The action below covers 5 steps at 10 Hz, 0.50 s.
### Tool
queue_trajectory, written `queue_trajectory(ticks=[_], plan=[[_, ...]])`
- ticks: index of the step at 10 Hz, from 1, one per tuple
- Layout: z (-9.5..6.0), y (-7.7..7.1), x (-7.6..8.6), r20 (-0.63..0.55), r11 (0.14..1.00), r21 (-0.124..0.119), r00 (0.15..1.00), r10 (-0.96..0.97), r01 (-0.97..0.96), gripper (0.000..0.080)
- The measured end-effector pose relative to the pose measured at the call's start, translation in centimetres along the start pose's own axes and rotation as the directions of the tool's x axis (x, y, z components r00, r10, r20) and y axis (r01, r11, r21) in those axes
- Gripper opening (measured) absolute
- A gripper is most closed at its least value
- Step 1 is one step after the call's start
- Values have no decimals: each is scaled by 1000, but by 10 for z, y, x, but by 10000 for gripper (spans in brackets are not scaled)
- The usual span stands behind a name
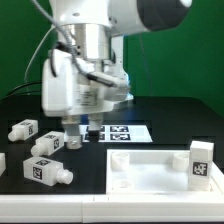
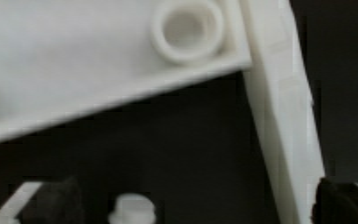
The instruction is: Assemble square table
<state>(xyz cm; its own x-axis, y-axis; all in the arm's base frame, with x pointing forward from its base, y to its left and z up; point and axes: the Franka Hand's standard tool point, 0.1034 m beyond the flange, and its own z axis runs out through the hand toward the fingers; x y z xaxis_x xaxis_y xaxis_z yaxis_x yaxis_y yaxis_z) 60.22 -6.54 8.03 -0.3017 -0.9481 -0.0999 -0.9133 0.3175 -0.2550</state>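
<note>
The square tabletop slab (image 1: 150,172) lies at the front of the exterior view's right, ribs up, and one chunky tagged leg (image 1: 200,162) stands at its right end. Three loose tagged legs lie on the black table at the left: one (image 1: 22,129), a second (image 1: 50,144) and a third (image 1: 45,170). My gripper (image 1: 77,126) hangs low just beyond the second leg, fingers apart and empty. In the wrist view the slab (image 2: 87,85) shows a round socket (image 2: 190,25) and a raised rim (image 2: 282,110). My gripper (image 2: 197,208) is open, with a small blurred white piece (image 2: 131,208) on the table below.
The marker board (image 1: 122,132) lies flat behind the slab, just right of the gripper. Another white piece (image 1: 2,161) is cut off at the exterior view's left edge. A green wall stands behind the table.
</note>
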Motion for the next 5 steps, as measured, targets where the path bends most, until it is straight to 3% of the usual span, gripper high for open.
queue_trajectory(ticks=[1, 2, 4, 5], plan=[[0, 3, -10, 11, 1000, -16, 1000, -9, 9, 648], [0, 4, -13, 14, 1000, -17, 1000, -17, 17, 648], [2, 5, -9, 9, 1000, -20, 1000, -16, 16, 648], [8, 8, 13, -4, 1000, 12, 1000, -16, 16, 648]])
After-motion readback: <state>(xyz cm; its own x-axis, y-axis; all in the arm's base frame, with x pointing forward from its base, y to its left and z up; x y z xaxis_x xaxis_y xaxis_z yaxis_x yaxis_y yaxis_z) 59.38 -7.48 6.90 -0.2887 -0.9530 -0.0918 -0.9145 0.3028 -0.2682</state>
